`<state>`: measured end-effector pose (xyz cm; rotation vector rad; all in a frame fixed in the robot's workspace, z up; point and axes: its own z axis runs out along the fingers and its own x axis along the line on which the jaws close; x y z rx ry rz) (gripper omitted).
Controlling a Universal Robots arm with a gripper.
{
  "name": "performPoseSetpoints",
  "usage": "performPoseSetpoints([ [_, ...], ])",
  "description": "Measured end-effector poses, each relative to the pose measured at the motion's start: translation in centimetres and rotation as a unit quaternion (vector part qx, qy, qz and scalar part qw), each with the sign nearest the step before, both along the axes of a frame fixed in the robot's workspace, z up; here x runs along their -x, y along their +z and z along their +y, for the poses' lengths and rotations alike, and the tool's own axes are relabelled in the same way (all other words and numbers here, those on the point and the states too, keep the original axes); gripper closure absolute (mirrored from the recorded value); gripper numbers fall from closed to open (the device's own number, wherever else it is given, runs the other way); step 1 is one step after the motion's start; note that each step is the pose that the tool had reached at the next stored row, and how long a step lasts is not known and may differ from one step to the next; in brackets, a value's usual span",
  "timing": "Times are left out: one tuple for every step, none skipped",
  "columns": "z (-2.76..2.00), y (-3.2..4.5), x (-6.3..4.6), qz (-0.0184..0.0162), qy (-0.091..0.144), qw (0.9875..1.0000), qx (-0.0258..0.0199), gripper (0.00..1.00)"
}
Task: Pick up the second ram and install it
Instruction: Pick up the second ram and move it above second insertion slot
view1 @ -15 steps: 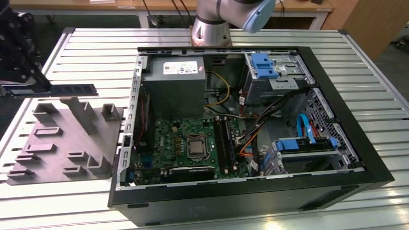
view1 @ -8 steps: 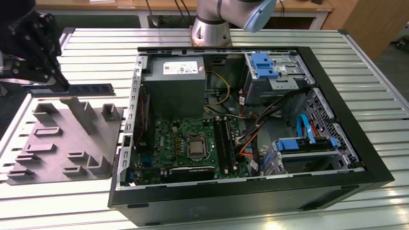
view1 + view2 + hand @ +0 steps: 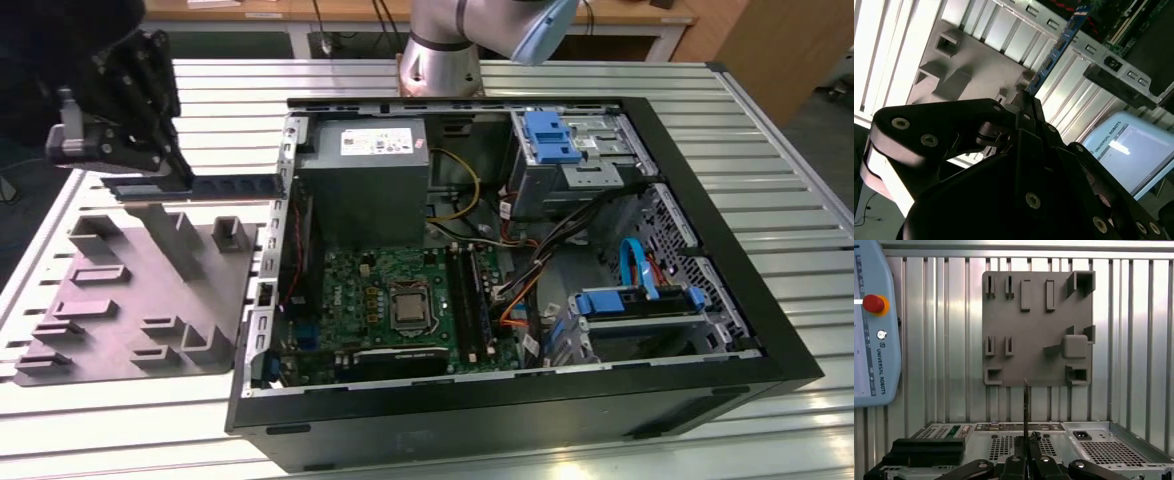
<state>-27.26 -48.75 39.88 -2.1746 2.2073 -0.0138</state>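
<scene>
Closest to us in both wrist views is the gripper (image 3: 1025,111), all matte black linkage bars and round bolt heads, and its fingers (image 3: 1019,471) are pinched nearly together on the second ram (image 3: 1055,49). The stick is a thin blue board seen edge-on, pale patches along its face, with any print unreadable at this angle. In the exterior view the gripper (image 3: 144,176) carries the second ram (image 3: 227,184) level in the air just outside the computer case (image 3: 534,410), on the exterior view's left. The stick's free end reaches almost to the case's wall. Below it, right beside the case on that same side, sits the gray moulded tray (image 3: 120,335), dull plastic with square pockets and upright blocks. Inside the case, at the end nearest the arm's base, we see the boxy gray power supply (image 3: 367,195) wearing a white label (image 3: 382,141) with dark print. At the other end lies the green motherboard (image 3: 354,285) with its square metal socket (image 3: 411,308). Blue plastic latches (image 3: 550,136) mark the drive bays across the case from the power supply. Out on the ribbed aluminium table (image 3: 781,130) that carries the case rests a pale blue teach pendant (image 3: 876,355) with a red button (image 3: 873,303).
</scene>
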Motion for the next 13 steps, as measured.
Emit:
performPoseSetpoints([
  [0.0, -0.02, -0.5, 0.0, 0.0, 1.0, 0.0, 0.87],
  [0.0, -0.02, -0.9, 0.0001, 0.0, 1.0, 0.0, 0.87],
  [0.0, -0.03, -1.4, 0.0001, 0.0, 1.0, 0.0, 0.87],
  [0.0, -0.05, -1.8, 0.0001, 0.0, 1.0, 0.0, 0.87],
  [0.0, -0.07, -2.3, 0.0001, 0.0, 1.0, 0.0, 0.87],
  [0.0, -0.08, -2.7, 0.0001, 0.0, 1.0, 0.0, 0.87],
  [0.0, -0.09, -3.2, 0.0002, 0.0, 1.0, 0.0, 0.87],
  [0.0, -0.1, -3.6, 0.0003, 0.0, 1.0, 0.0, 0.87],
  [0.0, -0.12, -4.1, 0.0003, 0.0, 1.0, 0.0, 0.87],
  [0.0, -0.13, -4.6, 0.0003, 0.0, 1.0, 0.0, 0.87],
  [0.0, -0.14, -5.0, 0.0003, 0.0, 1.0, 0.0, 0.87],
  [0.0, -0.16, -5.5, 0.0003, 0.0, 1.0, 0.0, 0.87],
  [0.0, -0.17, -5.9, 0.0004, 0.0, 1.0, 0.0, 0.87],
])
